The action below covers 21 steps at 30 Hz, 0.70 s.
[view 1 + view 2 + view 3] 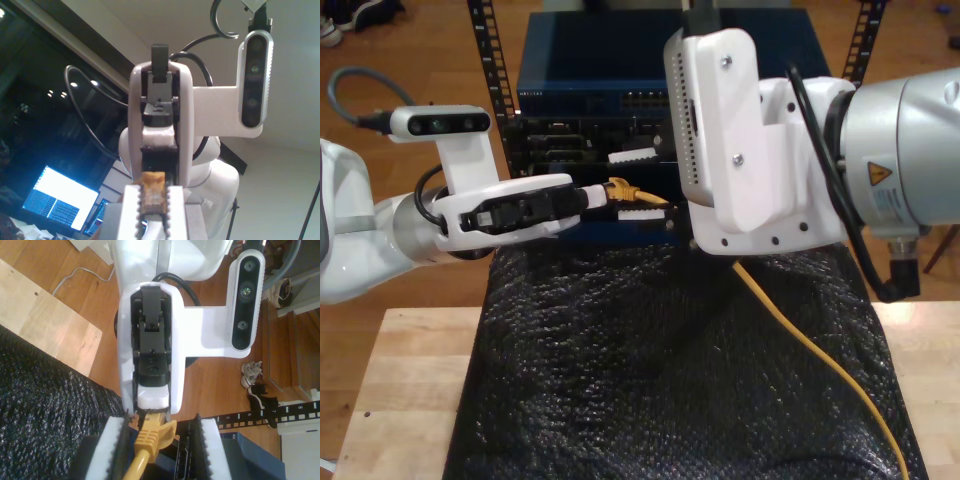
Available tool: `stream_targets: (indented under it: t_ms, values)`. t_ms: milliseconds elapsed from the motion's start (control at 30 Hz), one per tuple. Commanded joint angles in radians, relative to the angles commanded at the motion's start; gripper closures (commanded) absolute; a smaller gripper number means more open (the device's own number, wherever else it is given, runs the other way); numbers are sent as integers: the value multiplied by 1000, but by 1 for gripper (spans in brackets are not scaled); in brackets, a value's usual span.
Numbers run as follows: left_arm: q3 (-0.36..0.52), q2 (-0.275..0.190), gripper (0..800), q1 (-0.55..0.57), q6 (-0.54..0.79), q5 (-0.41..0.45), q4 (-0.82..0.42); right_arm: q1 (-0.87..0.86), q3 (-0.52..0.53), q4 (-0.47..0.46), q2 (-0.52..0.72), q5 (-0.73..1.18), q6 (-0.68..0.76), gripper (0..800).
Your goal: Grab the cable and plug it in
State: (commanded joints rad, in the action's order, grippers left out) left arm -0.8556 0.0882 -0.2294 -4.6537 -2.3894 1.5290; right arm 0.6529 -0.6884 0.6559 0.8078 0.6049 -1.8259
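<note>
- Biggest worry: my second gripper (pixel 159 452) stands released, its toothed pads either side of the cable (pixel 150 437) boot with daylight on one side. If it closes off-centre, the boot may twist and the plug meet the switch rack (pixel 660 80) crooked.
- Next: the plug end points into my first gripper's jaws, not at the rack's ports (so it needs turning round). A slip during that turn could drop it.
- My first gripper (pixel 152 210) is clenched on a small tan-yellow piece, which I judge to be the cable's plug end. Pulling too hard from there could yank the boot clear.
- Lesser: the slack could snag under the bulky white arm (pixel 760 150) in front of the rack.
- The rack is dark blue metal, boxy, on perforated rails.
- The mat (pixel 650 380) below the rack is black, pebbled and shiny, on a pale wooden table (pixel 410 390).
- The cable is thin, smooth and yellow-orange. It trails from just before the rack down across the mat.
- The boot is ribbed yellow plastic.
</note>
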Motion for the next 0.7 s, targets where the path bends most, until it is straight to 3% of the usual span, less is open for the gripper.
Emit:
stream_targets:
  t_ms: [700]
  values:
    - [-2, 0, 785, 2, 0, -12, 0, 2, 0, 2, -2, 0, 0, 575]
